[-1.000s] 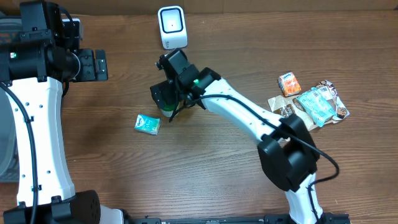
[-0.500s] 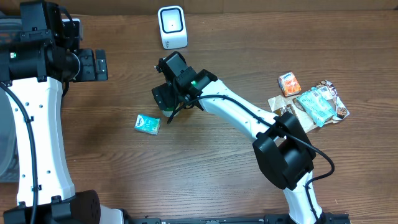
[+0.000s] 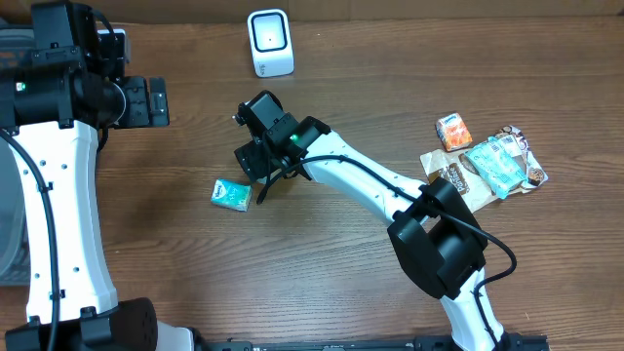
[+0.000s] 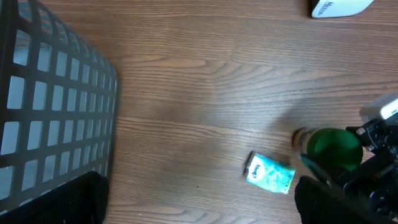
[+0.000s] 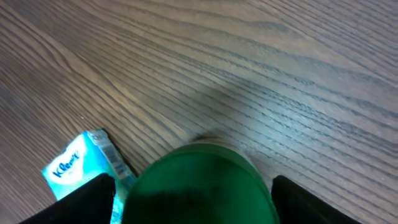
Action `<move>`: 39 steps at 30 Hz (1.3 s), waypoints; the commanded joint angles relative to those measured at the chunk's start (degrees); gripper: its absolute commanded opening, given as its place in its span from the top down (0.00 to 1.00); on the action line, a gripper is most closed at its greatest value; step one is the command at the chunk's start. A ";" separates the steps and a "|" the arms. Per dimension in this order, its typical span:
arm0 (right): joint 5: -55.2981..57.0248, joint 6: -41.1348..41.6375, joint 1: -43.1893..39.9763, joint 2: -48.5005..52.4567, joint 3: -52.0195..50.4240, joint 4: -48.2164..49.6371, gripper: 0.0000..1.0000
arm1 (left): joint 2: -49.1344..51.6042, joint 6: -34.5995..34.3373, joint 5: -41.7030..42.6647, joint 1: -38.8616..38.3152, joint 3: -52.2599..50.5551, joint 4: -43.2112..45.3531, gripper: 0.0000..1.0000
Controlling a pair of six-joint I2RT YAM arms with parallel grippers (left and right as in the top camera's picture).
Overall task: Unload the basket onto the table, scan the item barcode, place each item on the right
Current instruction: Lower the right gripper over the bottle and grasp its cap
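Green item (image 4: 329, 149): on the table (image 3: 341, 253), in front of the scanner (image 3: 270, 43), on the robot's side of it and well apart from it. Shows a round green face to the wrist cameras; a small tan part visible at one edge. No barcode discernible in any view.

Right gripper (image 3: 255, 164): set over the green item, one finger on each side of it. Fingers (image 5: 87, 200) seen as dark shapes at both lower corners of the right wrist view, with the green face filling nearly all the space between. Jaws apart, but contact with the item cannot be told; a grip not confirmed.

Tissue pack (image 3: 231, 194): teal and white, flat on the table, farther from the scanner than the green item and to its left in the overhead view. Lies just beside the green item; touching or not cannot be told.

Left gripper (image 3: 161, 102): held well to the left of the scanner, jaws spread wide, nothing between them.

Basket (image 4: 56, 106): grey mesh, far left of the scanner, at the table edge.

Snack packets (image 3: 487, 161): loose overlapping pile, far right of the scanner, well apart from both grippers.
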 commanded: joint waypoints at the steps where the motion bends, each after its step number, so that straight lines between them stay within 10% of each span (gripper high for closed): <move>1: 2.86 -1.90 0.00 1.07 0.52 -0.39 0.24 | 0.28 0.87 -0.48 -0.39 0.07 -0.09 0.00; 12: 2.84 -4.13 0.00 0.04 0.59 -1.20 0.35 | 0.28 0.90 -0.48 -0.39 0.07 -0.09 0.00; 32: 2.89 -66.79 -0.11 -4.11 0.59 -20.83 0.26 | 0.28 0.87 -0.48 -0.39 0.07 -0.09 0.01; 39: 3.76 -72.74 -0.11 -4.15 0.59 -21.86 0.21 | 0.28 0.90 -0.48 -0.39 0.07 -0.09 0.00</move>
